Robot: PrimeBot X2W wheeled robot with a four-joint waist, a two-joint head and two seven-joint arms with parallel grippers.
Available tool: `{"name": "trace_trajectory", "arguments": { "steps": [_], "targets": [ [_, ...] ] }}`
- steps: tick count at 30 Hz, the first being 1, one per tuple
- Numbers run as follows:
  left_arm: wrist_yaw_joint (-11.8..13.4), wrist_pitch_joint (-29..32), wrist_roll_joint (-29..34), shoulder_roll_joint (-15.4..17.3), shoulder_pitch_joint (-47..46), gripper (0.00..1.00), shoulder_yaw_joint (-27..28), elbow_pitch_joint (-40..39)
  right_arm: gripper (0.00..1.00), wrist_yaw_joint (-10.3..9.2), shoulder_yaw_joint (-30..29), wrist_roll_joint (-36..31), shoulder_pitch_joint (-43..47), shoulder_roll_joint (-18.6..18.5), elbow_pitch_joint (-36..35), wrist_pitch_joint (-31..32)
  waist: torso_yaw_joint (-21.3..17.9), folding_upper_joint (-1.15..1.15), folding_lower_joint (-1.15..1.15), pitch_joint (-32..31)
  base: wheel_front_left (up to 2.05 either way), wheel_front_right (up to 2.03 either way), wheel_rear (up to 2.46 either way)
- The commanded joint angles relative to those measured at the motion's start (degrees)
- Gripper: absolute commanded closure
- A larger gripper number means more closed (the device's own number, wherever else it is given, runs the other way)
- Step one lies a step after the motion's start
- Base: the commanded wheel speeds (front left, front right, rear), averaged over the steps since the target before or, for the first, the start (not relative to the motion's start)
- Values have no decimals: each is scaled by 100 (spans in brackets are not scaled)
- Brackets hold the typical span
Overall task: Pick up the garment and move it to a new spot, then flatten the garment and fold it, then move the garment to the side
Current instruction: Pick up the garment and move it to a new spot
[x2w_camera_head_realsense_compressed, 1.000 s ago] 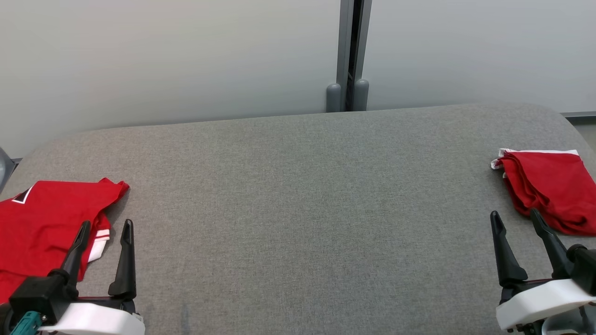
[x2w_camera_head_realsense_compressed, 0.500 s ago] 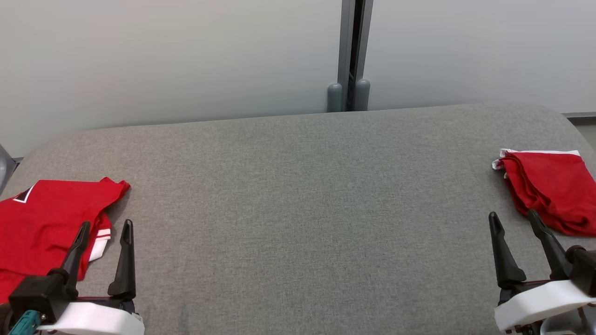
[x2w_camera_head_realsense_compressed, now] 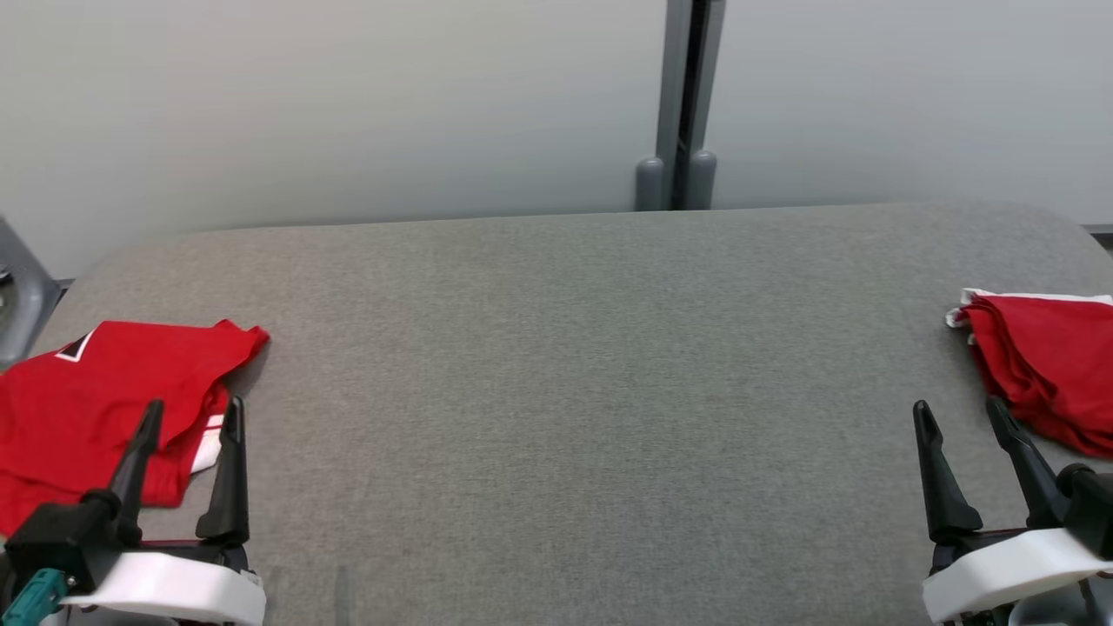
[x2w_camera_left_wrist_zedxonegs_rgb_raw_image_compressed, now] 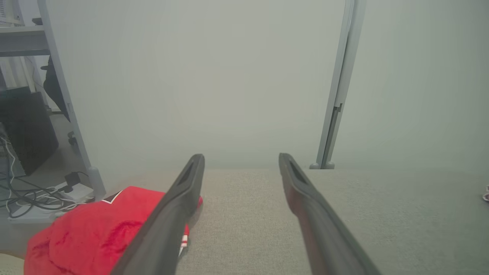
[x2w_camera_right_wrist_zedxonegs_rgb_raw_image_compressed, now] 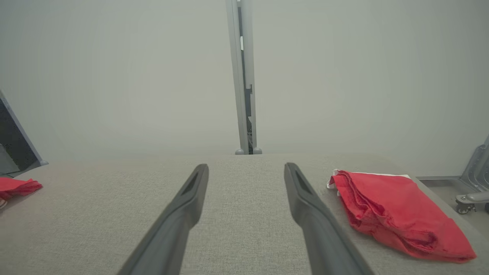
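two red garments at the ends of a grey desk, both hands open

a pale wall (x2w_camera_head_realsense_compressed: 348,104) stands behind the scene, and a grey post (x2w_camera_head_realsense_compressed: 687,96) divides it near the middle. in front of it a wide desk (x2w_camera_head_realsense_compressed: 556,391) with grey cloth cover and rounded far corners takes most of the head view. its middle part is bare.

the left garment (x2w_camera_head_realsense_compressed: 96,391) lies at the left end of the desk, away from the front edge. it is red, loose and wrinkled, not folded in a neat way. the right garment (x2w_camera_head_realsense_compressed: 1043,374) lies at the right end, well apart from the first one. it is red too, folded in layers into a compact shape.

the left hand (x2w_camera_head_realsense_compressed: 194,406) is at the lower left, with its two dark fingers spread and nothing between them. its outer finger crosses in front of the left garment; it cannot be told if it touches the cloth. the right hand (x2w_camera_head_realsense_compressed: 956,406) is at the lower right, fingers also spread and empty. the right garment is just beside its outer finger, and in the right wrist view there is a gap between them.

the left garment has a white stripe (x2w_camera_head_realsense_compressed: 207,439) at its near edge and a small black and white mark (x2w_camera_head_realsense_compressed: 74,348) at its far corner. the right garment shows a thin white edge (x2w_camera_head_realsense_compressed: 965,304) at its far side. in the left wrist view some cables (x2w_camera_left_wrist_zedxonegs_rgb_raw_image_compressed: 23,194) lie on the floor beyond the left end of the desk.
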Motion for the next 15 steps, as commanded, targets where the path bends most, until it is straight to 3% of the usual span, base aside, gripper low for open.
{"name": "trace_trajectory", "arguments": {
  "steps": [1,9,15],
  "targets": [
    [-20,-44,-33,43,-91,0,35,28,0,-2,14,15,16,1,-41,-38,119,0,0,2,0,0,0],
    [-109,-273,-133,5,-315,0,152,192,0,-2,160,40,-67,2,-180,54,1021,0,0,11,0,0,0],
    [-146,-405,-208,13,-325,0,285,314,0,-2,322,87,-138,4,-191,62,1486,0,0,7,0,0,0]
  ]
}}
